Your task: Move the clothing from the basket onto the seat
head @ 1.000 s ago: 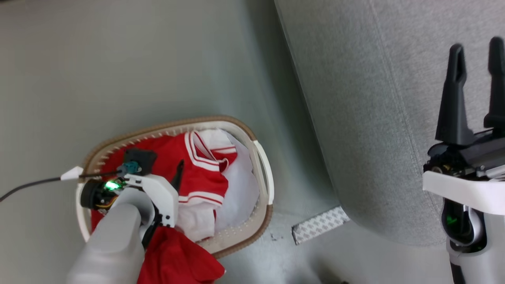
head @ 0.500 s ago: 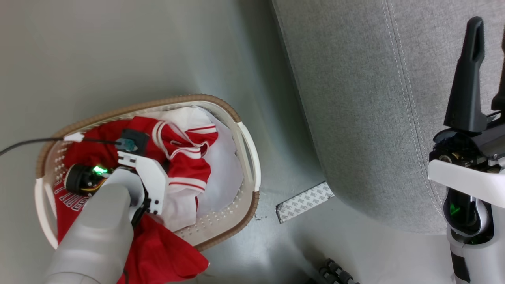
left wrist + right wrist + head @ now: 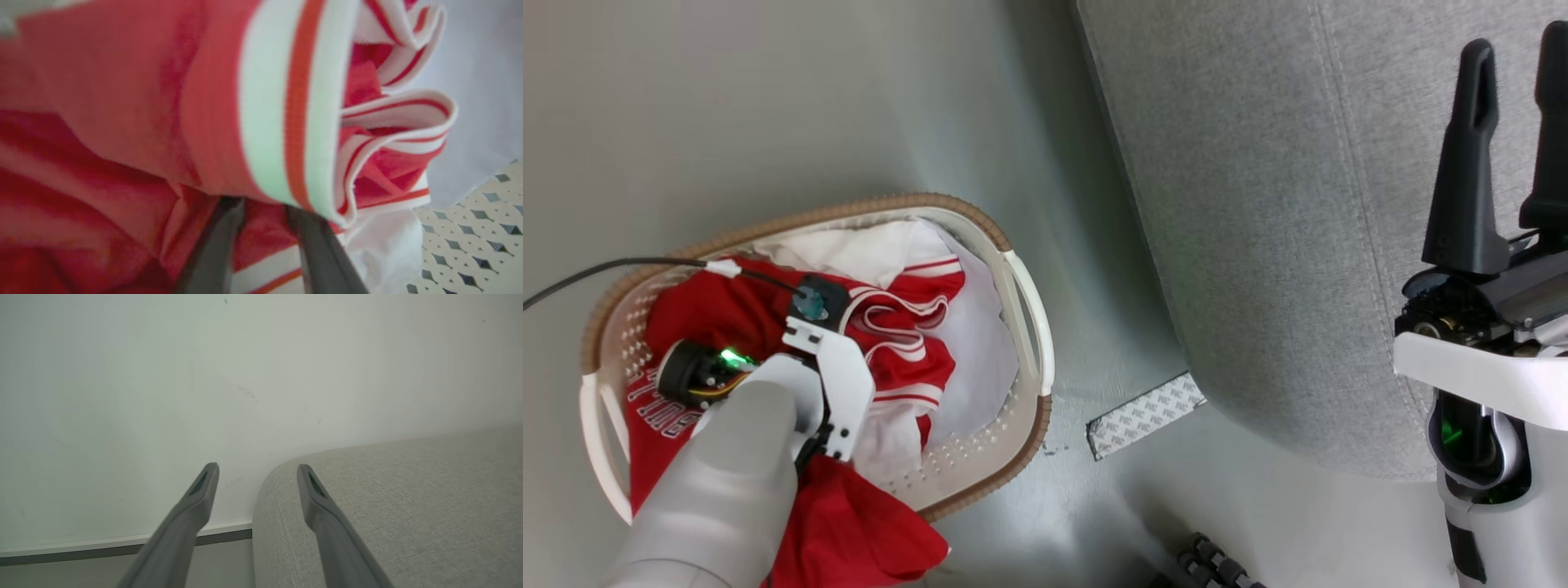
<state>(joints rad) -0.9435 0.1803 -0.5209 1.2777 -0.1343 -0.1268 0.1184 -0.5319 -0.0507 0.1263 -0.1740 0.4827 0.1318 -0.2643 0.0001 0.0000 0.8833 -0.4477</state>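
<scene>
Head view, left arm in the basket, finger seen a second ago now buried in red clothing, left wrist view, my left pincer tips under a fold, grip I can't tell, right wrist view, right pincer apart by the seat.

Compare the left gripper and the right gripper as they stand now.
The left gripper is down in the basket; the right gripper is by the seat. The left gripper's fingertips are buried under a fold of the clothing; the right gripper's are bare, with nothing between them. The right gripper is open; the left gripper's spread is hidden. Both have two long dark fingers.
</scene>
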